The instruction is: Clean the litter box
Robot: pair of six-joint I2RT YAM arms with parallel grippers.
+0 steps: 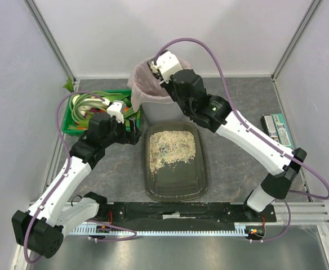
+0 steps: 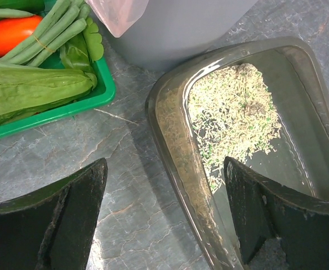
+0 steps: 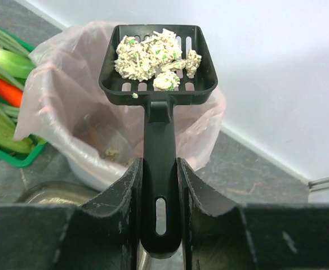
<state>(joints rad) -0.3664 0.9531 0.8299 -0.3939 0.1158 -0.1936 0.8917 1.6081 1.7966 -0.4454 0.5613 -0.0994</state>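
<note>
While the black slotted plastic scoop (image 3: pixel 158 84), clamped by its handle in the right gripper (image 3: pixel 158 180), is held near the far rim of the pink-lined grey bin (image 3: pixel 69 135), litter clumps (image 3: pixel 150 56) could be spilled outside if tipped askew. The shallow olive-grey plastic litter box (image 1: pixel 176 188), just before the bin, sits unclamped, its left rim well below the parted jaws of the left gripper (image 2: pixel 164 169).

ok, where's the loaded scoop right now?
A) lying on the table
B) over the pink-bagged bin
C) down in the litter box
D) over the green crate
B: the right tool is shut on the handle of the scoop, holding its clumps above the pink-bagged bin.
</note>
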